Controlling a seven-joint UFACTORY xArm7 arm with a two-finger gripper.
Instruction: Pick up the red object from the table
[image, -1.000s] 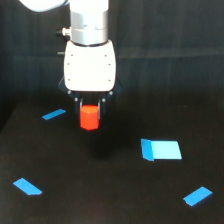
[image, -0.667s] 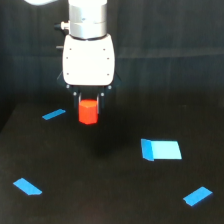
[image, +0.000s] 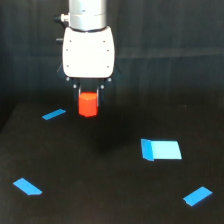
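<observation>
One red object (image: 88, 103) in gripper (image: 88, 95), airborne.

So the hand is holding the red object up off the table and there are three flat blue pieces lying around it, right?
Not quite: the exterior view shows four blue pieces, not three. The hand does hold the red object above the table.
</observation>
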